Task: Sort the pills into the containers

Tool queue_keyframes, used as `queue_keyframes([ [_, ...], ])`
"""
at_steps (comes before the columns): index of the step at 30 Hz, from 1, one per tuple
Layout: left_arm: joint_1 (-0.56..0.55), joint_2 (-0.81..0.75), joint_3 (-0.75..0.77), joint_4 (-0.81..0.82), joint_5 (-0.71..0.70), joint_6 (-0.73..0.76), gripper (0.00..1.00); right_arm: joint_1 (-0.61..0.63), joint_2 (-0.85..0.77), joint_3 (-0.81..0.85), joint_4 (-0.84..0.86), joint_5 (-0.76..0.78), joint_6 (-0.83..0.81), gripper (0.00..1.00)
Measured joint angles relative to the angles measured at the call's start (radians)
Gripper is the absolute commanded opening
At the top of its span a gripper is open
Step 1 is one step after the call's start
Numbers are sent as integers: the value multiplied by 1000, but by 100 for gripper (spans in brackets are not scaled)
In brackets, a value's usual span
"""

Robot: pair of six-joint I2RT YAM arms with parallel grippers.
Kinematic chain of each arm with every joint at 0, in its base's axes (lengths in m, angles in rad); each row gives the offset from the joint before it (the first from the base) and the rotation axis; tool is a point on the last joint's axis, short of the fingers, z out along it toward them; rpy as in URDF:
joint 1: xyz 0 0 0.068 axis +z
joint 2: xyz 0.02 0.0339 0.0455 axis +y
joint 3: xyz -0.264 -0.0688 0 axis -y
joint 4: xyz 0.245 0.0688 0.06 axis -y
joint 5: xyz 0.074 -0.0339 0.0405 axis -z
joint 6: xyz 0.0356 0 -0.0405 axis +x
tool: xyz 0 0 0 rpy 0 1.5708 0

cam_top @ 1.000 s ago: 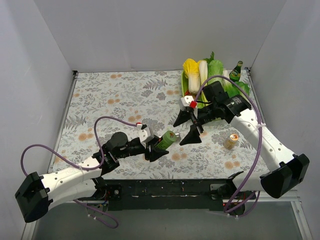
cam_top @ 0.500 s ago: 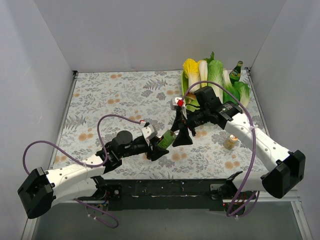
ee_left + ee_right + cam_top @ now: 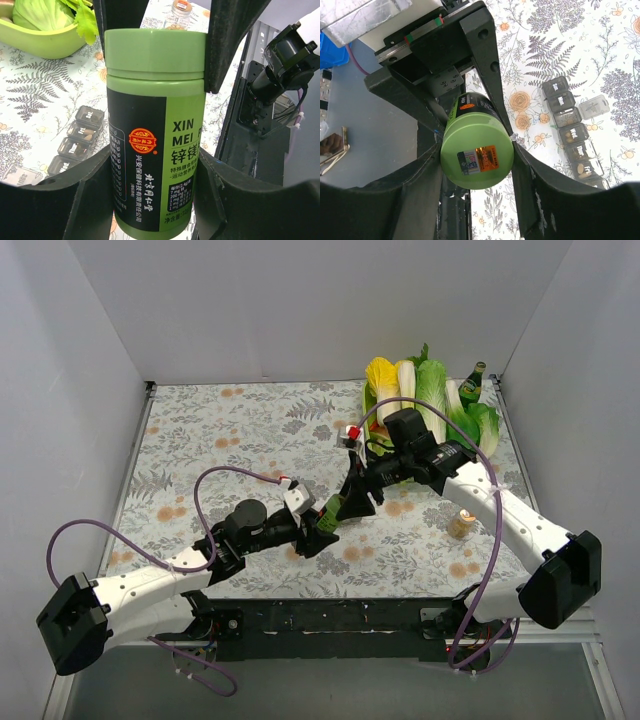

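Observation:
A green pill bottle [image 3: 331,515] with a black label is held off the table, tilted toward the right arm. My left gripper [image 3: 316,533] is shut on the bottle's body [image 3: 155,130], one finger on each side. My right gripper [image 3: 351,500] stands at the bottle's top, its jaws pressed against both sides of the green cap [image 3: 477,155]. The containers [image 3: 572,127], a grey strip of day-marked compartments, lie on the floral cloth under the bottle. One lid is open and tan pills [image 3: 85,134] show in some compartments. The top view hides the strip.
A green bowl of cabbages and lettuce [image 3: 420,390] and a green glass bottle [image 3: 472,383] stand at the back right. A small amber bottle with an orange cap [image 3: 461,524] stands right of the arms. The table's near rail [image 3: 260,100] runs close by.
The right gripper has come left and down from near the vegetables to the bottle's top and closed from wide open onto the cap. The left arm has kept the bottle at about the same height.

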Motion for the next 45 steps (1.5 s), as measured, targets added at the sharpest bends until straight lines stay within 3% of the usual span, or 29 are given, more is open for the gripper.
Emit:
queue_keyframes([
  [5, 0, -6, 0, -13, 43, 18, 0, -1, 10, 10, -53, -54, -132, 17],
  [13, -2, -53, 0, -96, 240, 63, 0, 117, -15, 70, -303, -78, -767, 18],
  [16, -3, -54, 6, -114, 296, 75, 0, 151, -35, 70, -337, -55, -870, 42],
  [17, -2, -55, 6, -117, 299, 76, 0, 154, -35, 70, -337, -51, -871, 57],
  [20, -2, -60, 5, -119, 291, 71, 0, 155, -35, 70, -326, -46, -831, 77],
  [23, -2, -76, 3, -115, 261, 69, 0, 143, -39, 63, -299, -64, -728, 87],
  [31, -2, -77, -1, -82, 157, 48, 0, 18, -119, -35, -84, -129, -350, 84],
  [38, -2, -22, -1, -50, 60, 8, 0, -6, -138, -172, 166, -62, 54, 83],
  [43, -2, 19, 0, -39, 18, -9, 0, -6, -138, -197, 229, 10, 172, 81],
  [45, -2, 31, 4, -37, 7, -12, 0, -6, -138, -197, 250, 36, 209, 74],
])
